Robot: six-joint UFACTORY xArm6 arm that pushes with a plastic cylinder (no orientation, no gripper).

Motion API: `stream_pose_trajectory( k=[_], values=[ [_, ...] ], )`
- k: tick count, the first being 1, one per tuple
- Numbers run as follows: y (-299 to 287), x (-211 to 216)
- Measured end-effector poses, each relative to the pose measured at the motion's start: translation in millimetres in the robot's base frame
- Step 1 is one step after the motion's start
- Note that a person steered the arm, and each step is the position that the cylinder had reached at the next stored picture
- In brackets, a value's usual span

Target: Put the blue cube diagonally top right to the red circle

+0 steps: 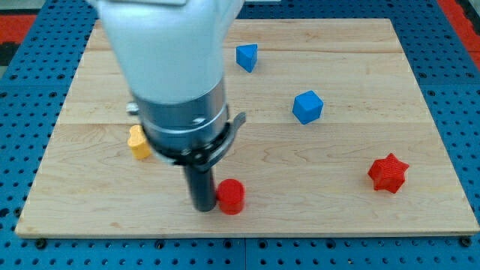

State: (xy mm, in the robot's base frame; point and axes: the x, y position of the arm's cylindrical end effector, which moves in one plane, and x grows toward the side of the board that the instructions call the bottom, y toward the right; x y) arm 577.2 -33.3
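Observation:
The blue cube (pixel 307 106) lies on the wooden board (pixel 360 67) right of the middle. The red circle (pixel 231 196) is a short red cylinder near the board's bottom edge, left of the middle. The cube is up and to the right of it, well apart. My tip (pixel 203 208) is the lower end of the dark rod and stands against the red circle's left side. The large arm body (pixel 176 82) hides the board above the tip.
A second blue block (pixel 247 57), wedge-like, lies near the view's top. A red star block (pixel 388 173) lies at the right. A yellow block (pixel 138 142) shows partly behind the arm at the left. Blue pegboard (pixel 30 105) surrounds the board.

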Motion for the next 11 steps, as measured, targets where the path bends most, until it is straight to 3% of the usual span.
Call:
stream_pose_trajectory(
  k=[1,2,3,4,5,6,7,8,9,10,11],
  values=[
    [86.0,0.0],
    [135.6,-0.7],
    [106.5,-12.8],
    [90.2,-97.8],
    [125.9,-147.0],
    [97.1,-173.5],
    [96.5,-196.5],
    [157.5,-162.8],
    [150.6,-138.2],
    [146.3,-189.2],
    [180.8,-213.2]
  ],
)
